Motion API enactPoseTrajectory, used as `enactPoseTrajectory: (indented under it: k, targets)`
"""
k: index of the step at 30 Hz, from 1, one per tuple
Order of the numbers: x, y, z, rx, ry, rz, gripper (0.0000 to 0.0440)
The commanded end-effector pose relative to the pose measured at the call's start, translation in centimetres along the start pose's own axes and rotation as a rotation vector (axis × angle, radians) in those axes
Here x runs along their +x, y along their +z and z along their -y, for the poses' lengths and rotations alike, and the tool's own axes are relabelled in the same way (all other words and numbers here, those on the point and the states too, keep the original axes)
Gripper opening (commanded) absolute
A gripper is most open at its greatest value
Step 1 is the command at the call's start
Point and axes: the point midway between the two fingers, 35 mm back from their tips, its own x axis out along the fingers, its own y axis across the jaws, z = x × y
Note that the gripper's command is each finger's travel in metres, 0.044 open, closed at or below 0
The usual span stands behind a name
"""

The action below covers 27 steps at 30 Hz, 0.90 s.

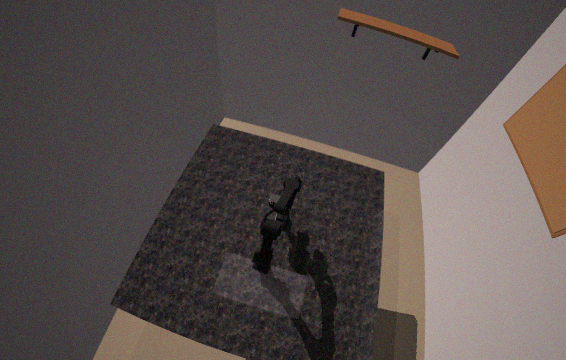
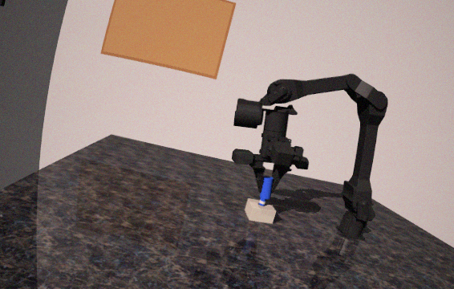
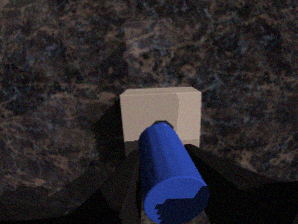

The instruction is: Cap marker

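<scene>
Exterior view: gripper (image 2: 266, 192) (image 3: 161, 153) partly closed on blue cap (image 2: 266, 188) (image 3: 167, 155); marker (image 2: 262, 202) directly below in holder block (image 2: 260, 212) (image 3: 150, 114) (cap leans slightly, full seating unclear). Likely next: press down along marker axis.

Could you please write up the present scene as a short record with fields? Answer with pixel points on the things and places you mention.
gripper: shut on the blue cap, above the holder block
gripper position: (image 2: 267, 190)
cap: blue (image 2: 267, 188) (image 3: 167, 155), over the marker, tilted slightly in the exterior view
marker: (image 2: 262, 203) mostly hidden; a short piece shows below the cap
holder block: pale (image 2: 260, 213) (image 3: 150, 112), on the table (image 2: 131, 225)
fully clicked on: cannot tell
</scene>
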Motion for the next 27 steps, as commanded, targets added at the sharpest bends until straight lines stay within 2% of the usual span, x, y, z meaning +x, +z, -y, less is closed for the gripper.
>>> enactPoseTrajectory:
  k: [1, 26, 27]
  targets:
    - [1.8, 0.3, -0.5, -0.025, 0.051, 0.008, 0.0012]
    - [4.3, 0.3, -0.4, -0.145, 0.006, -0.020, 0.0050]
    - [4.5, 0.3, -0.5, -0.147, 0.011, -0.020, 0.0076]
